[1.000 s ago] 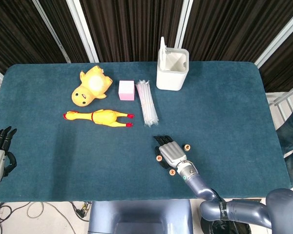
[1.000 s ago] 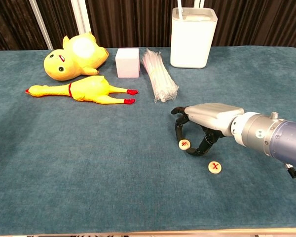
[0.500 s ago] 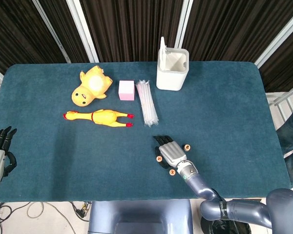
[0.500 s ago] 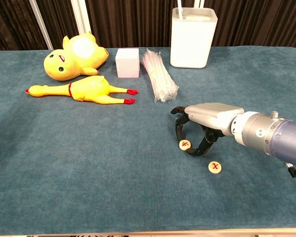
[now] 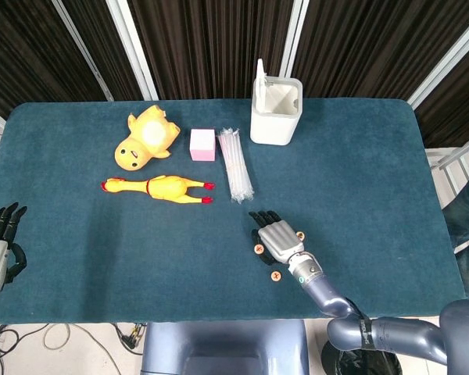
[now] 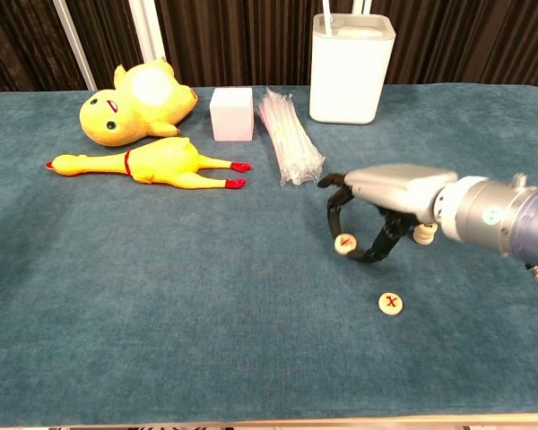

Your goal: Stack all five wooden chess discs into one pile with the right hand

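Blue tabletop is seen carrying everything. White open bin is placed at the far edge, upright. Yellow duck plush is laid at far left, with rubber chicken stretched out on its side just in front of it. Bundle of clear straws is laid between the bin and a pink cube — cube just beside the straws.

Right hand is held over the near-middle tabletop, palm down, dark fingers curled downward around one wooden chess disc. The disc is pinched at the fingertips, red mark up; whether it is lifted off the cloth cannot be told. A short pile of discs is seen just behind the hand on its right side, partly hidden; count cannot be told. Another single disc is laid flat nearer the front edge, apart from the hand.

Left hand is held above the far left edge of the tabletop — fingers apart, nothing held.
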You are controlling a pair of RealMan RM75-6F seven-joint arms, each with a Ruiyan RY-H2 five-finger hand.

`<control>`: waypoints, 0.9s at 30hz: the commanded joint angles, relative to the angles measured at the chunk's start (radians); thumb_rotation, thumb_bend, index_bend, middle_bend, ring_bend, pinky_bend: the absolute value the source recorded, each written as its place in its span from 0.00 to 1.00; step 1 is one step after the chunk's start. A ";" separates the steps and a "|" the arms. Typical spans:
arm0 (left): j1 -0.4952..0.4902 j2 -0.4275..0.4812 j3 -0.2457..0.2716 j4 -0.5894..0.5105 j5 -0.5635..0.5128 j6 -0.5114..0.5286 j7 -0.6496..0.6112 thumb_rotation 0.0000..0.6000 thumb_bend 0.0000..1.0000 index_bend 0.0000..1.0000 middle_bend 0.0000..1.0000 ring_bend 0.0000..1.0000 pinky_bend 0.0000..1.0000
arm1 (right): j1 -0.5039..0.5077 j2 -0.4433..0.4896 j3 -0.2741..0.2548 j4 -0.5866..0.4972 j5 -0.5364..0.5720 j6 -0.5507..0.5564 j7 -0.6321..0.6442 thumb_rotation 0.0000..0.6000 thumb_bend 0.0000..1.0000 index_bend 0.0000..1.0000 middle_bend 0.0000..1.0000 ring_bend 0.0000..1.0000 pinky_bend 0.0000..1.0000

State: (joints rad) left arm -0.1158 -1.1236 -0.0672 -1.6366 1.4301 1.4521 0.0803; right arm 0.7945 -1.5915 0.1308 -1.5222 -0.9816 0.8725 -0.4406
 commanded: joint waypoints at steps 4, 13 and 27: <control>0.000 0.000 0.000 0.000 0.001 0.000 -0.002 1.00 0.82 0.07 0.00 0.00 0.04 | -0.007 0.070 0.016 -0.027 0.028 0.008 0.008 1.00 0.42 0.51 0.00 0.00 0.09; 0.001 -0.001 0.000 -0.002 0.000 0.003 0.002 1.00 0.82 0.07 0.00 0.00 0.05 | -0.034 0.153 0.001 -0.025 0.039 -0.014 0.061 1.00 0.42 0.51 0.00 0.00 0.09; 0.002 -0.003 -0.001 -0.002 -0.001 0.006 0.010 1.00 0.82 0.07 0.00 0.00 0.05 | -0.060 0.167 -0.022 0.020 -0.003 -0.034 0.138 1.00 0.42 0.51 0.00 0.00 0.09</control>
State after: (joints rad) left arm -0.1134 -1.1268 -0.0685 -1.6386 1.4287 1.4585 0.0903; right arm 0.7357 -1.4227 0.1094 -1.5043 -0.9828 0.8383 -0.3043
